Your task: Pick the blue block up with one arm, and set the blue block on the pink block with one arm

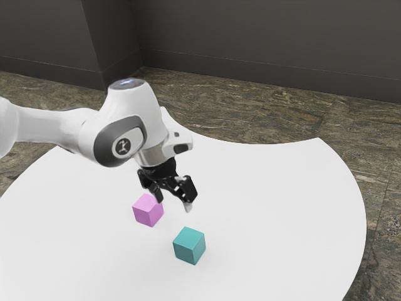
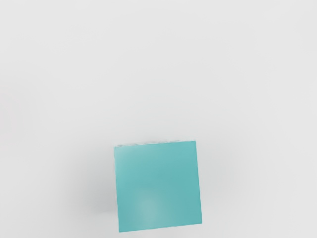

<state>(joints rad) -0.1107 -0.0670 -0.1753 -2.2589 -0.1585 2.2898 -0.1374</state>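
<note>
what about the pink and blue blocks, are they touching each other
Apart. The exterior view shows a strip of white table between the pink block and the blue block; their edges do not meet.

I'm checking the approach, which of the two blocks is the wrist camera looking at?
The blue block, teal in colour; the pink block sits apart from it, toward the exterior view's left.

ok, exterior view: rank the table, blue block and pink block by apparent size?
1. table, largest by far.
2 and 3. blue block and pink block look about alike. The blue one sits nearer the camera, so I won't rank them.
</note>
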